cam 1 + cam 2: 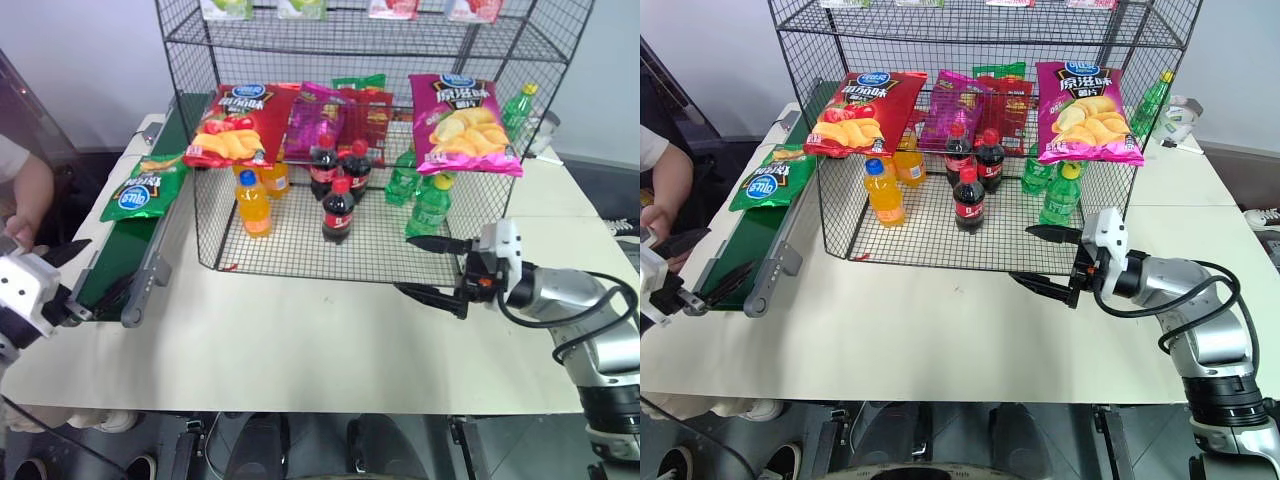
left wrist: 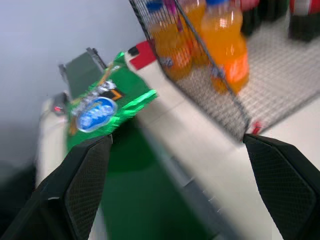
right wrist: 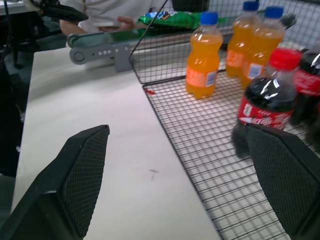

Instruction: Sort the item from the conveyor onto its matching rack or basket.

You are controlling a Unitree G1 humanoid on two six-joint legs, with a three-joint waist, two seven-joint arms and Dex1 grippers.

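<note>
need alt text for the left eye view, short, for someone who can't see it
A green crisp bag lies on a dark green conveyor at the left of a pale table, beside a black wire rack holding crisp bags and drink bottles. The robot's left claw is open by the conveyor's near end; its right claw is open at the rack's front right corner.

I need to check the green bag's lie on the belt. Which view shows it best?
The left eye view: the green bag lies in full view across the belt. The right eye view shows nearly the same, the left wrist view a blurred close-up, the right wrist view a distant sliver.
</note>
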